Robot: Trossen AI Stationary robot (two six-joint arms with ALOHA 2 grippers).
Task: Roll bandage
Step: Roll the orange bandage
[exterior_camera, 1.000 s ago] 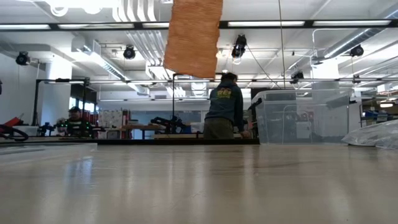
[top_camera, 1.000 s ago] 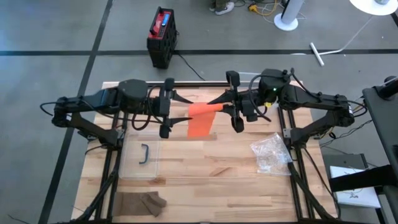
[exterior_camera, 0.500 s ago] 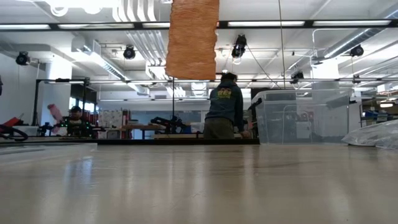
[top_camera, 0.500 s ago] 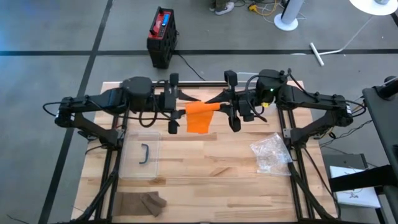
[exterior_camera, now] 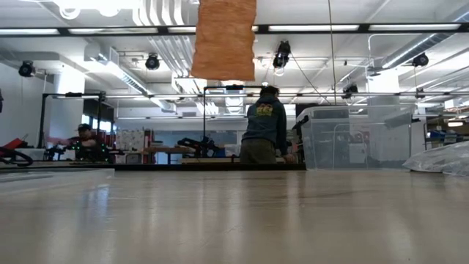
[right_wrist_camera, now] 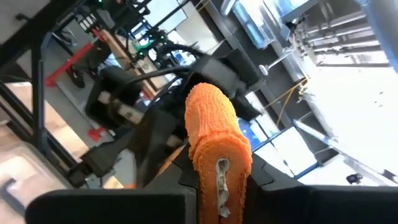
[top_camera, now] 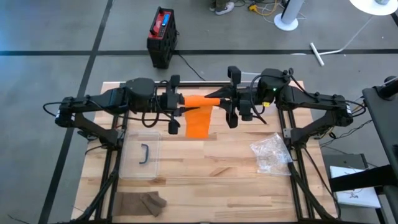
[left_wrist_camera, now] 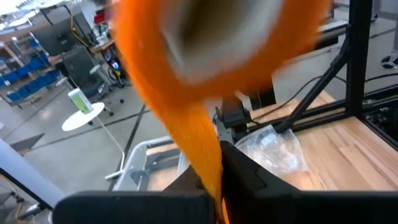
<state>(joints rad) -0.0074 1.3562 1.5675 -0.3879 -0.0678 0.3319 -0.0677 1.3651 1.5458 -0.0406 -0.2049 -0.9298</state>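
While both arms met mid-air above table's (top_camera: 236, 180) far half, orange bandage (top_camera: 199, 119) hung between them, clear of wood. Right gripper (top_camera: 219, 100) pinched rolled end; roll (right_wrist_camera: 214, 140) looked partly wound. Left gripper (top_camera: 181, 103) pressed together on same bandage at its opposite side. Loose tail (exterior_camera: 224, 38) dangled below. Judged: rolling begun, hanging length left to wind, finished roll not yet set down.

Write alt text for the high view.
Seen from above, both grippers, left and right, meet over a wooden table and hold an orange bandage, its loose end hanging down. A clear lid, a plastic bag and a brown cloth lie on the table.
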